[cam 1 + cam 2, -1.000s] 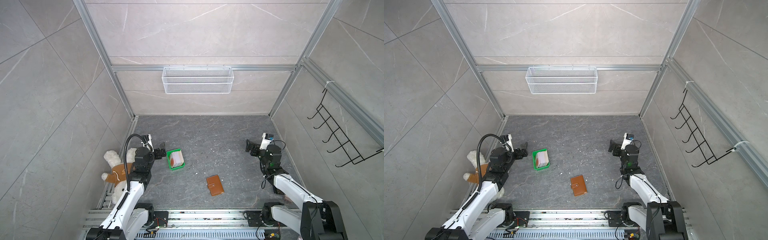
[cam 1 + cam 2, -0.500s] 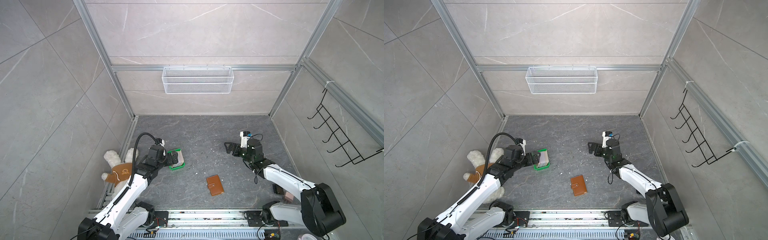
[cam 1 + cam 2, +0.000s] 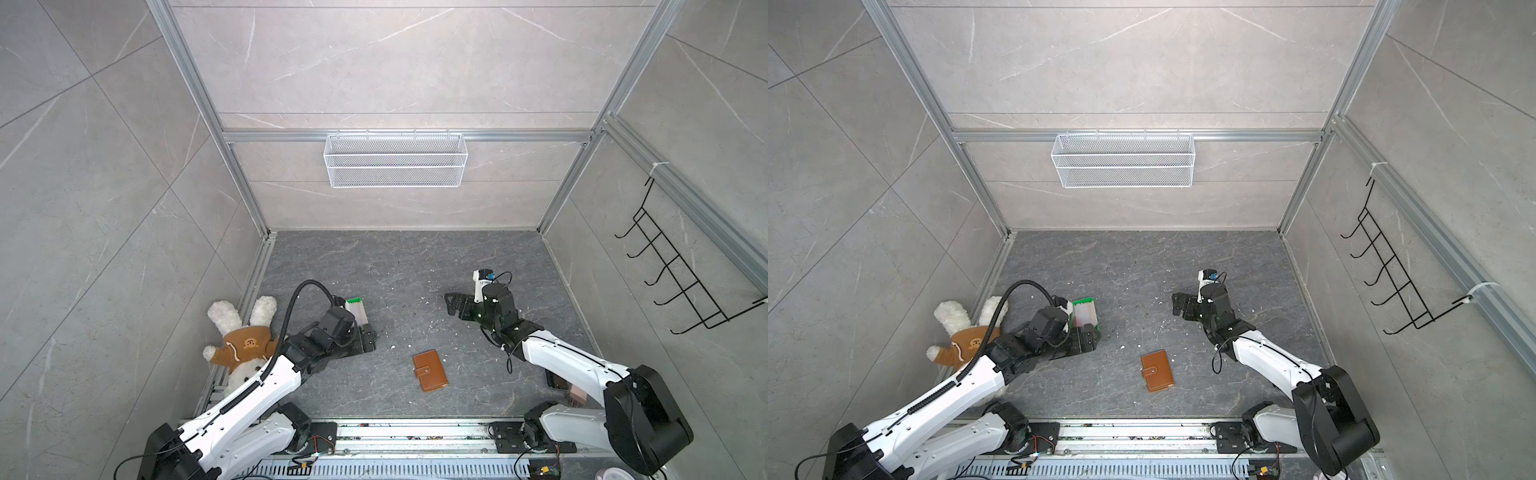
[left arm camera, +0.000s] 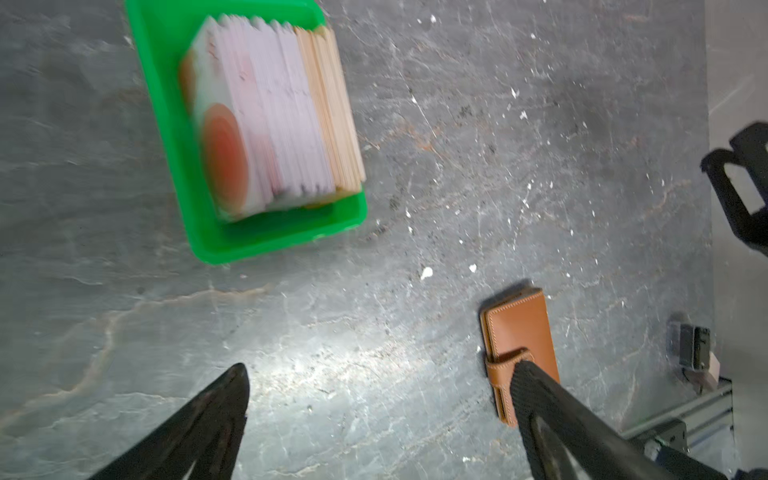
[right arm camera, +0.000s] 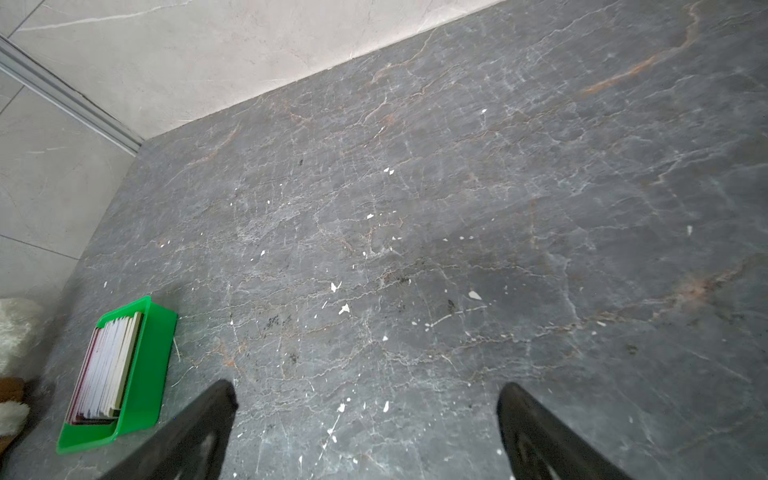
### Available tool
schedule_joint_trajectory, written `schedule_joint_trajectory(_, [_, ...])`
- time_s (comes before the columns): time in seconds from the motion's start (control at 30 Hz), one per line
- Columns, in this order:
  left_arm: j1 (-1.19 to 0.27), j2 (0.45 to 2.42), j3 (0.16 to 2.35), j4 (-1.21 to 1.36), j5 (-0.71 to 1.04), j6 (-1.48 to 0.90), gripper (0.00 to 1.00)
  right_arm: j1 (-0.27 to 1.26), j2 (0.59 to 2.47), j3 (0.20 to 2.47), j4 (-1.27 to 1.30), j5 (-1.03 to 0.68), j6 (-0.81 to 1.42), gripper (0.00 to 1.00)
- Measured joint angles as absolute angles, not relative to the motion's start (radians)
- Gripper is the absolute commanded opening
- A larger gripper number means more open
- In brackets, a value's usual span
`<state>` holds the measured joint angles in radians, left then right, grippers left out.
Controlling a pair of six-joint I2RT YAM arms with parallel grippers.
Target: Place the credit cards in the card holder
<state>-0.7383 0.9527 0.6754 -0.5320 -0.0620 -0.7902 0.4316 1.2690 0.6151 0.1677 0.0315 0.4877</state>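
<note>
Left hand point(image 4: 380, 370) and right hand point(image 3: 452, 305) are hanging open, empty. Credit cards point(image 4: 270, 120) are sitting tightly packed, likely risking a multi-card grab.

The tray point(image 3: 354, 299) stands on the worktop point(image 3: 415, 266) in its left half, near the left edge and about midway between the back and front edges. The credit cards point(image 4: 270, 124) stand in a row inside the tray. The card holder point(image 3: 430, 370) lies near the middle of the front edge, to the right of the tray and well apart from it. The left gripper point(image 4: 380, 368) is just in front of the tray. The right gripper point(image 3: 452, 305) is over the right half, behind the card holder. A plush rabbit point(image 3: 245, 340) lies at the left edge, left of the tray. A wire basket point(image 3: 395, 166) hangs on the back wall, a hook rack point(image 3: 673, 282) on the right wall.
</note>
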Motion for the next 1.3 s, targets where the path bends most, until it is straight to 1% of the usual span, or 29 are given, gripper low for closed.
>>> schedule_joint_trajectory(0.1, [-0.857,0.978,0.675,-0.536,-0.109,-0.855,1.0,0.432,1.266,0.615,0.157,0.07,0.498,1.0])
schedule_joint_trajectory(0.17, [-0.931,1.011,0.676,-0.538,-0.145,-0.897,1.0,0.432,1.264,0.616,0.143,0.107,0.512,0.95])
schedule_joint_trajectory(0.23, [-1.015,1.061,0.679,-0.539,-0.189,-0.94,1.0,0.432,1.264,0.623,0.107,0.144,0.532,0.95])
schedule_joint_trajectory(0.33, [-1.125,1.153,0.708,-0.541,-0.237,-0.992,0.99,0.432,1.264,0.635,0.077,0.174,0.551,0.98])
schedule_joint_trajectory(0.37, [-1.154,1.189,0.728,-0.539,-0.249,-1.007,0.98,0.432,1.264,0.635,0.077,0.177,0.554,0.99])
schedule_joint_trajectory(0.47, [-1.212,1.285,0.778,-0.509,-0.261,-1.046,0.97,0.432,1.261,0.634,0.078,0.18,0.554,1.0])
schedule_joint_trajectory(0.7, [-1.249,1.397,0.781,-0.375,-0.235,-1.111,0.94,0.432,1.247,0.623,0.093,0.189,0.553,1.0])
schedule_joint_trajectory(0.93, [-1.281,1.504,0.827,-0.342,-0.216,-1.131,0.88,0.432,1.239,0.606,0.107,0.199,0.546,1.0])
schedule_joint_trajectory(1.13, [-1.285,1.563,0.872,-0.281,-0.183,-1.141,0.81,0.432,1.238,0.606,0.109,0.199,0.546,1.0])
schedule_joint_trajectory(1.3, [-1.285,1.618,0.888,-0.256,-0.159,-1.155,0.78,0.432,1.238,0.606,0.109,0.198,0.541,0.99])
